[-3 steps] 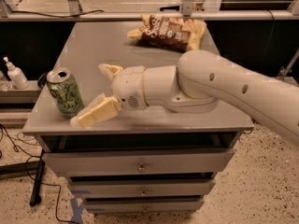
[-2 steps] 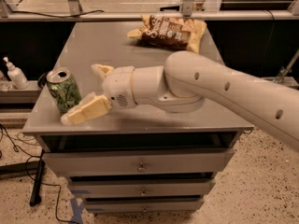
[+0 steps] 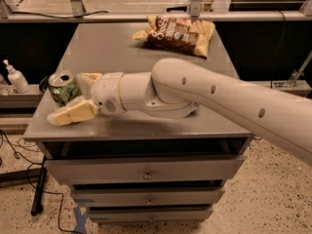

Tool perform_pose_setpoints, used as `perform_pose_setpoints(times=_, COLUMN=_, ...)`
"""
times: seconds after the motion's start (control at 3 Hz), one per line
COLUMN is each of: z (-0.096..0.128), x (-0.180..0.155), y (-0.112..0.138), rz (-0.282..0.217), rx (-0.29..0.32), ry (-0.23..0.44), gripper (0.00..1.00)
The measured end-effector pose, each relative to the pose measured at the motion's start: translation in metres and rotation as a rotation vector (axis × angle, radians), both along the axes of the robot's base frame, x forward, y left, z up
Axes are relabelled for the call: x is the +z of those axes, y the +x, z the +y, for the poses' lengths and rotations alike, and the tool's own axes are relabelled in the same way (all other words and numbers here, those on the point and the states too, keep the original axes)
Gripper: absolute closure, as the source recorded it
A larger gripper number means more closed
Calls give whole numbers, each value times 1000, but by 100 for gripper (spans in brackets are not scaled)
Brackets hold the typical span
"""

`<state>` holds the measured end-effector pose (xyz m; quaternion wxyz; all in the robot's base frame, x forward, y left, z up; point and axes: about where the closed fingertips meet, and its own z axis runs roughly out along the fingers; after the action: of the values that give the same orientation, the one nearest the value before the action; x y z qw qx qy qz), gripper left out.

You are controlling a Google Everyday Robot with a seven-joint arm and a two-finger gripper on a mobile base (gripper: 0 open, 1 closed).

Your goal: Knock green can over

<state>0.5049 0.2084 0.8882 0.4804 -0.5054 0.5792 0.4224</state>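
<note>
At the tabletop's (image 3: 122, 48) left edge the gripper (image 3: 68, 99), 2 jaws spread wide and empty, straddles the green can (image 3: 62, 87), likely light, best nudged high.

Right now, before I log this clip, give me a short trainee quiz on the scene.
1. True or false: the green can lies flat on the cabinet top.
2. The claw is: A) open, a finger on each side of the can; B) shut beside the can; C) open above the can.
3. Fill in: seen from the camera, the chip bag lies near the top's ____ edge.
Key: 1 false, it stands; 2 A; 3 far.
</note>
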Motion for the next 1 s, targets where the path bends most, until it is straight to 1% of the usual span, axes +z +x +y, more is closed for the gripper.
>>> perform_pose_setpoints(times=0.33, z=14, x=4, y=2, rz=-3, rx=-7, ry=28, gripper=41)
perform_pose_setpoints(times=0.67, z=25, x=8, y=3, rz=2, rx=-32, ry=59, gripper=65)
perform_pose_setpoints(times=1.0, z=24, x=10, y=4, rz=11, rx=-59, ry=67, gripper=88)
